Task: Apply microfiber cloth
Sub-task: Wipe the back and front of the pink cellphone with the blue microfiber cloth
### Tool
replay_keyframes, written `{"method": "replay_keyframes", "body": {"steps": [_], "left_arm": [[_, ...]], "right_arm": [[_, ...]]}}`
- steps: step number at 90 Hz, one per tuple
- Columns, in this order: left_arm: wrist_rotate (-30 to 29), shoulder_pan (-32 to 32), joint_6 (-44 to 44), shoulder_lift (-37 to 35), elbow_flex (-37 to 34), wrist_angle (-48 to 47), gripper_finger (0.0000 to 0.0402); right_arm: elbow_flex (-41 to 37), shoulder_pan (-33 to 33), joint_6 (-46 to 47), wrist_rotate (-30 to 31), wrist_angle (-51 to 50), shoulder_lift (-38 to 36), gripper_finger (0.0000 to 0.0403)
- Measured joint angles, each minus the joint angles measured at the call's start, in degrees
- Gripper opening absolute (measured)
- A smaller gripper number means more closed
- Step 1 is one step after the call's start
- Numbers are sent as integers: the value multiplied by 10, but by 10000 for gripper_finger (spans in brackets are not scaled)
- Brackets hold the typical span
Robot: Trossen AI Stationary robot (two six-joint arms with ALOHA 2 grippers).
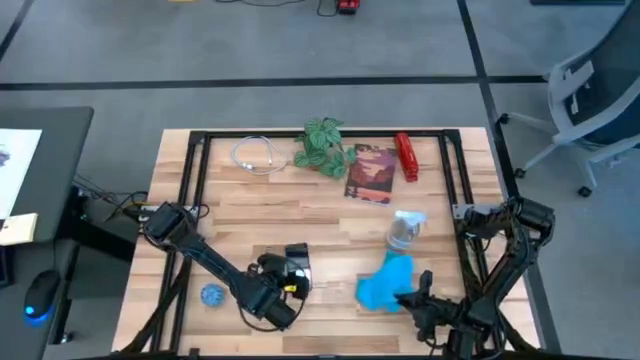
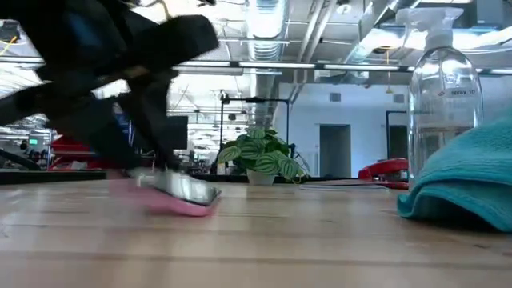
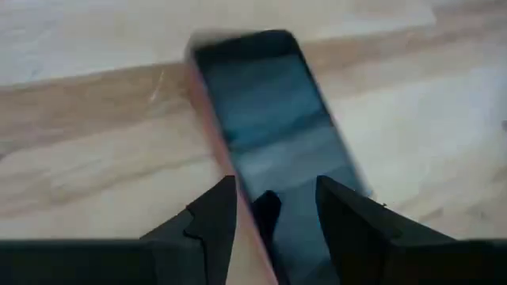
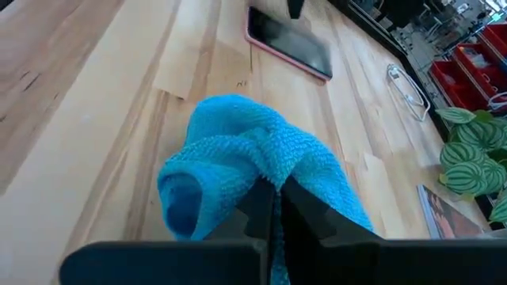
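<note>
The sky-blue microfiber cloth lies bunched in a heap on the wooden table near its front edge, right of the middle. It shows large in the right wrist view and at the right of the low view. My right gripper is shut on it. A black phone in a pink case lies left of the cloth. My left gripper stands over the phone's near end with a narrow gap between its fingers. My right gripper pinches a raised fold at the near side of the cloth heap between its two shut fingers. It comes in low from the table's right, slanting down. The cloth stays bunched and slack, its underside resting on the table. My left gripper's fingers overlap the phone's near end; I cannot tell whether they touch it.
A clear spray bottle stands just behind the cloth. At the back are a potted plant, a booklet, a red tool and a white cable. A small blue ball lies near the front left.
</note>
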Motion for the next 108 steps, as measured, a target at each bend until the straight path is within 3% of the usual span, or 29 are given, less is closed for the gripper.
{"method": "replay_keyframes", "body": {"steps": [17, 25, 44, 56, 63, 73, 91, 108], "left_arm": [[-1, -20, -42, 0, 0, -65, 150], [-14, -23, -26, 0, 0, -56, 150], [-73, -14, 198, 1, 0, 156, 148], [-97, -1, 326, 1, 0, 277, 138], [-107, 6, 368, 1, 0, 302, 134], [-113, 17, 385, 1, 0, 291, 133], [-121, 34, 385, 1, 0, 287, 133], [-78, 54, 421, -11, -1, 296, 132]], "right_arm": [[0, 0, 1, -3, -4, 0, 0], [0, 0, 1, -37, -19, -9, 0], [0, 2, 61, -173, -107, -81, 0], [-30, 26, 88, -282, -105, -99, 0], [-55, 48, 134, -318, -110, -102, 0], [-72, 72, 260, -321, -145, -103, 7], [-71, 87, 296, -329, -144, -145, 80], [-71, 96, 185, -348, -124, -272, 191]]}}
